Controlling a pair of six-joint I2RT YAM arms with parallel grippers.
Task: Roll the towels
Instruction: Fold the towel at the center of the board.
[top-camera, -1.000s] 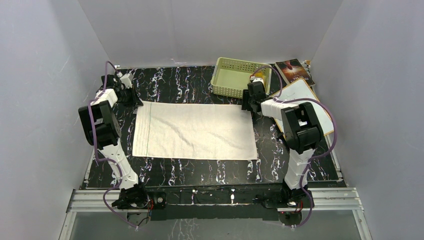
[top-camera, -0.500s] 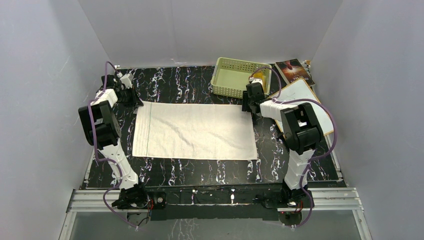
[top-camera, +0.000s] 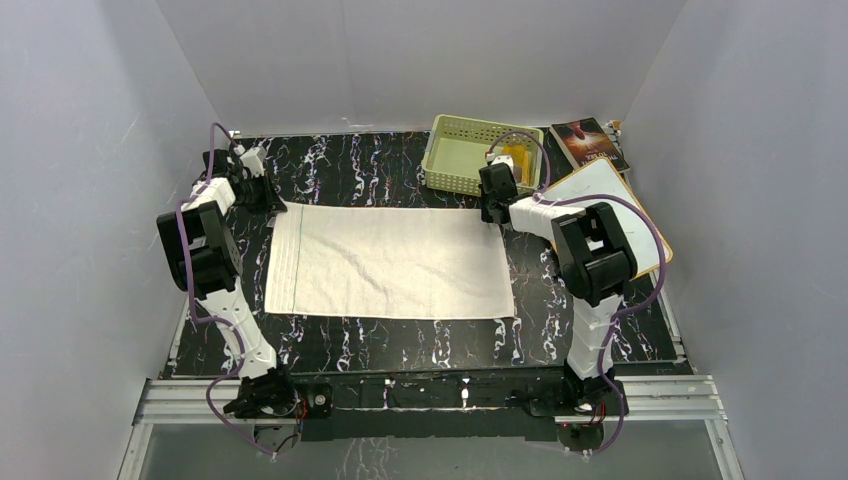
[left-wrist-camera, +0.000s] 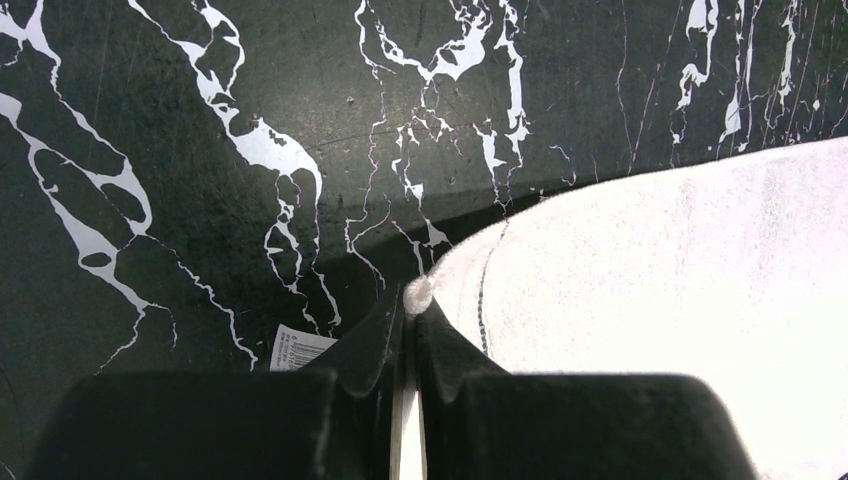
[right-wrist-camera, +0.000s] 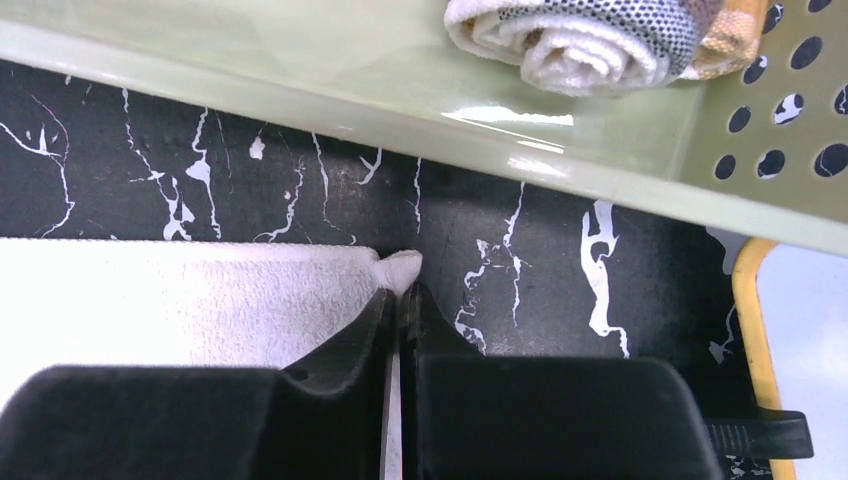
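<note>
Opening step of the roll: the cream towel (top-camera: 390, 262) lay flat on the surface (top-camera: 400, 340), its far corners pinched in the closed left jaws and right jaws; next, both corners probably had to lift evenly and turn nearward, clear of the basket (top-camera: 455, 183) holding a rolled towel (right-wrist-camera: 575, 45) just behind.

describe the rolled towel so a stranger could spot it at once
On the black marbled table, find the pale green basket at the far right. The rolled towel lies inside it. Unlike the white towel spread flat mid-table, it is a tight roll, white with a dark dotted band and a tan edge.
</note>
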